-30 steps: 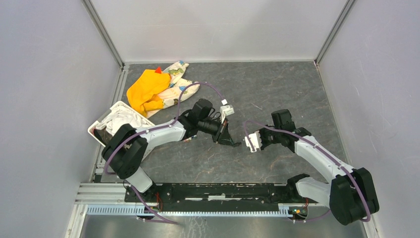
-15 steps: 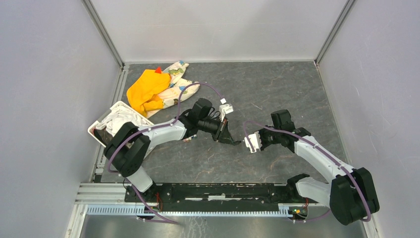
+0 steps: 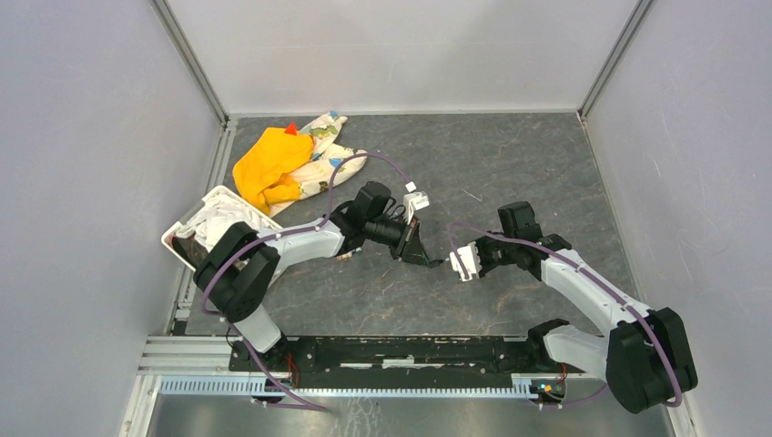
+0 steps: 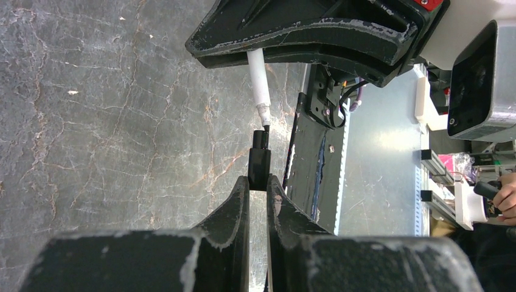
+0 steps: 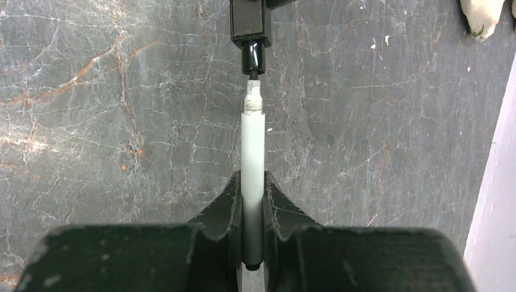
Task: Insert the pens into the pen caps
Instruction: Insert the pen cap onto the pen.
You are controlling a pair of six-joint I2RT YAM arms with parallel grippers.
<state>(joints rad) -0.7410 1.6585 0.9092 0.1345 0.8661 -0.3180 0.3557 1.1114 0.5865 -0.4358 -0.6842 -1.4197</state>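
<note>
The left gripper [image 4: 258,182] is pinching a dark pen cap [image 4: 260,159] by its closed end. The right gripper [image 5: 252,182] is clamping a white pen [image 5: 253,143] around its barrel. Both pieces are hanging in the air above the middle of the tabletop [image 3: 510,164], nib facing mouth. The nib is sitting right at the cap's opening, touching it or barely inside; the wrist views are not settling which.

The danger is lying in alignment. In the left wrist view the pen is leaning slightly off the cap's axis, so a push could be jamming the pen's shoulder on the rim instead of seating it. The left grip is covering only a short stretch, so a skewed push is likely to be pivoting the cap in its pinch or sliding the barrel back through the right jaws. Either slip could be dropping a small piece onto the tabletop.
</note>
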